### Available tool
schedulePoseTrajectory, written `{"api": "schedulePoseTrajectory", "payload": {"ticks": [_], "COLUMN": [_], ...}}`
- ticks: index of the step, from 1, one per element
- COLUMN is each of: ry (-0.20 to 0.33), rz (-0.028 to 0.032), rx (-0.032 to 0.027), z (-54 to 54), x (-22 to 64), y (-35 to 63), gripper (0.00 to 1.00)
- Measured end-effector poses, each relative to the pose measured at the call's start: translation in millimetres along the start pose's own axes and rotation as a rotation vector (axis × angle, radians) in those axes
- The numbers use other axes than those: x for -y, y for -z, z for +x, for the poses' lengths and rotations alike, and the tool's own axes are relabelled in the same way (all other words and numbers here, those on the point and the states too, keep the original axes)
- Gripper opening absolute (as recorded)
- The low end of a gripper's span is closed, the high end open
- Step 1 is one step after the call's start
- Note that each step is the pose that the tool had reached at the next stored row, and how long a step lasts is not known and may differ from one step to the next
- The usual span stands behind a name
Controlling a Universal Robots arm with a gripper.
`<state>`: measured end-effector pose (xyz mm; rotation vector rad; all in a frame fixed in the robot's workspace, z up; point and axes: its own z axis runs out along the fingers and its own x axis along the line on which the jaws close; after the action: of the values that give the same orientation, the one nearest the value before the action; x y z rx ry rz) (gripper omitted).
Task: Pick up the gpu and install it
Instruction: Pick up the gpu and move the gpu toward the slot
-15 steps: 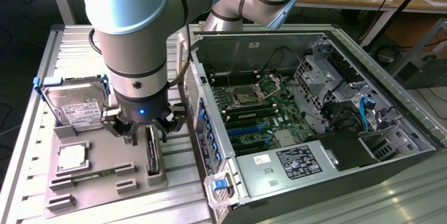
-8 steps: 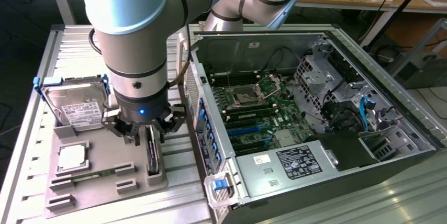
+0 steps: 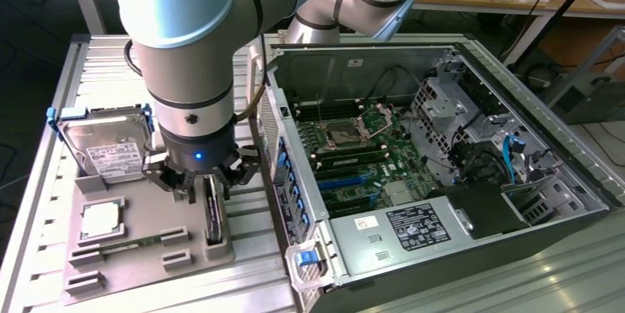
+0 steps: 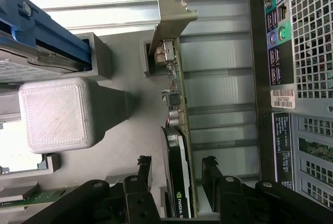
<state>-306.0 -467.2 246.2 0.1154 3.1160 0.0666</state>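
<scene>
Gripper (image 3: 210, 183) hangs right over gpu (image 3: 214, 219), which stands on edge in gray tray (image 3: 132, 258), on the exterior view's left of PC case (image 3: 440, 284). Card runs near-to-far. Fingers (image 4: 143, 171) spread, one each flat side, w/ small gaps.

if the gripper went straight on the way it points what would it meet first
Most likely the gpu: the gripper points down with open jaws either side of the upright card. Depth is unclear, so it might reach the grey tray first.
</scene>
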Motion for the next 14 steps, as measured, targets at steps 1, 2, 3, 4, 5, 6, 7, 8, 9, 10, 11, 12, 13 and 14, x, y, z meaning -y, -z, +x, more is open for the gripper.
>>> {"api": "schedulePoseTrajectory", "payload": {"ticks": [1, 2, 3, 4, 5, 6, 7, 8, 9, 10, 11, 12, 13, 14], "ry": [0.000, 0.000, 0.000, 0.000, 0.000, 0.000, 0.000, 0.000, 0.000, 0.000, 0.000, 0.000, 0.000, 0.000], "rz": [0.0000, 0.0000, 0.0000, 0.0000, 0.0000, 0.0000, 0.0000, 0.0000, 0.0000, 0.0000, 0.0000, 0.0000, 0.0000, 0.0000], "rx": [0.0001, 0.0000, 0.0000, 0.0000, 0.0000, 0.0000, 0.0000, 0.0001, 0.0000, 0.0000, 0.0000, 0.0000, 0.0000, 0.0000], "z": [0.0, 0.0, 0.0, 0.0, 0.0, 0.0, 0.0, 0.0, 0.0, 0.0, 0.0, 0.0, 0.0, 0.0], "x": [0.0, 0.0, 0.0, 0.0, 0.0, 0.0, 0.0, 0.0, 0.0, 0.0, 0.0, 0.0, 0.0, 0.0], "y": [0.0, 0.0, 0.0, 0.0, 0.0, 0.0, 0.0, 0.0, 0.0, 0.0, 0.0, 0.0, 0.0, 0.0], "gripper": [0.50, 0.50, 0.43, 0.43, 0.43, 0.43, 0.43, 0.43, 0.41, 0.41, 0.34, 0.34, 0.34, 0.34]}}
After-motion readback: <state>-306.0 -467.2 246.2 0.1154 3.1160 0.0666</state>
